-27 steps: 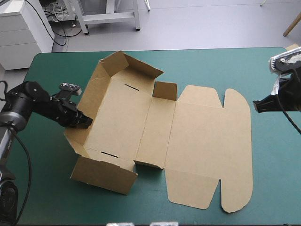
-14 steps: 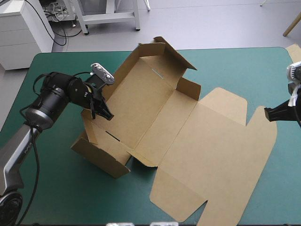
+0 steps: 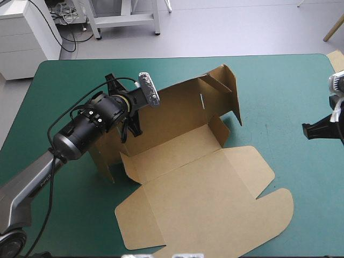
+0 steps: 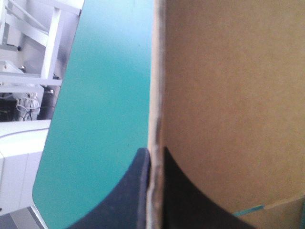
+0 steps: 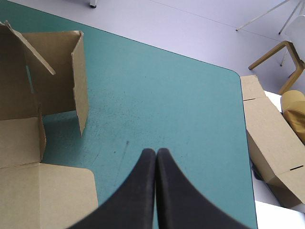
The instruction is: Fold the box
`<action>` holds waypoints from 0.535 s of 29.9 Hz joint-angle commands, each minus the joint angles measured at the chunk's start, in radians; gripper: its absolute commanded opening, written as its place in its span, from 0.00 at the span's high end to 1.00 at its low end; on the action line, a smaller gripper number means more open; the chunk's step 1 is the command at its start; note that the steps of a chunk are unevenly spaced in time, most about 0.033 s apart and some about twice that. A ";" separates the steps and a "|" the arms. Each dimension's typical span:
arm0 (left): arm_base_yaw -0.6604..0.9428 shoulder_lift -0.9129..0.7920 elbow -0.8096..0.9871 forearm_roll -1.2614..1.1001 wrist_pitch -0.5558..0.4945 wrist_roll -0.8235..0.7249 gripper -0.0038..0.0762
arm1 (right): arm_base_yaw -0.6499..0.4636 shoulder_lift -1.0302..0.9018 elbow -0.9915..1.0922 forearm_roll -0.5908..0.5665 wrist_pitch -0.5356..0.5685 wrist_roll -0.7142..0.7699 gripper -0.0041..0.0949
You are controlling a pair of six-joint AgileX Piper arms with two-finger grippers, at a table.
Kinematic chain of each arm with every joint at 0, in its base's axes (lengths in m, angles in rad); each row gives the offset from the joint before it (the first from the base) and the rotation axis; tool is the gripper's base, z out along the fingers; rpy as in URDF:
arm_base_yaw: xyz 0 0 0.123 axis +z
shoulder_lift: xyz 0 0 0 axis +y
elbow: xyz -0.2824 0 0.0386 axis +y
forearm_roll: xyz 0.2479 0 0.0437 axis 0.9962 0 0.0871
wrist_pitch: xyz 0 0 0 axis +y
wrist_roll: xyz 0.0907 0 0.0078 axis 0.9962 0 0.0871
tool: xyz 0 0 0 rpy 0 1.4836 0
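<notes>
The brown box [image 3: 188,156] lies partly set up in the middle of the teal-green table. Its walls stand raised on the left and far sides, and a far-corner wall with its flap [image 3: 223,88] is upright. The lid [image 3: 215,204] lies flat toward the front edge. My left gripper [image 3: 129,129] is shut on the box's far wall. In the left wrist view its fingertips [image 4: 155,155] pinch the board's edge [image 4: 228,95]. My right gripper [image 3: 306,130] hovers shut and empty near the right edge, well apart from the box. It [image 5: 156,152] points at the bare cover beside the raised wall [image 5: 78,81].
More brown board [image 5: 269,138] lies beyond the table's right edge, and a corner of it [image 3: 336,56] shows in the high view. Bare teal-green cover [image 3: 279,107] stretches between the box and my right gripper.
The left gripper has swung the box clockwise while holding its wall, moving from the left side toward the far middle. The lid now points to the front. The right gripper drew slightly rightward.
</notes>
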State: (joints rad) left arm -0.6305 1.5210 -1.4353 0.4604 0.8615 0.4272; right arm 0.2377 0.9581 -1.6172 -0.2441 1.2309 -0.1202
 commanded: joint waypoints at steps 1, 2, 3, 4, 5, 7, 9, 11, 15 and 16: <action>-0.044 -0.041 -0.037 0.061 -0.097 -0.015 0.96 | -0.004 -0.006 -0.029 -0.015 -0.061 0.006 0.98; -0.056 -0.041 -0.035 0.078 -0.096 -0.013 0.96 | -0.004 -0.006 -0.029 -0.015 -0.061 0.006 0.98; -0.066 -0.041 -0.027 0.094 -0.096 -0.004 0.96 | -0.004 -0.006 -0.029 -0.015 -0.061 0.006 0.98; -0.072 -0.043 -0.019 0.105 -0.096 0.009 0.96 | -0.004 -0.006 -0.029 -0.015 -0.061 0.006 0.98; -0.081 -0.045 -0.005 0.126 -0.096 0.015 0.96 | -0.004 -0.006 -0.029 -0.015 -0.061 0.006 0.98; -0.089 -0.052 0.032 0.176 -0.117 0.015 0.96 | -0.004 -0.006 -0.029 -0.015 -0.061 0.006 0.98; -0.091 -0.067 0.083 0.208 -0.164 0.010 0.96 | -0.004 -0.006 -0.029 -0.015 -0.061 0.006 0.98; -0.091 -0.086 0.140 0.222 -0.231 0.010 0.96 | -0.004 -0.006 -0.029 -0.015 -0.061 0.006 0.98; -0.091 -0.141 0.253 0.269 -0.373 0.007 0.96 | -0.004 -0.006 -0.029 -0.015 -0.061 0.014 0.98; -0.091 -0.156 0.279 0.283 -0.404 0.006 0.96 | -0.004 -0.006 -0.029 -0.015 -0.061 0.016 0.98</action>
State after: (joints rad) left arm -0.7145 1.4383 -1.1910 0.6958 0.5844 0.4401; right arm 0.2377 0.9581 -1.6172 -0.2441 1.2318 -0.1125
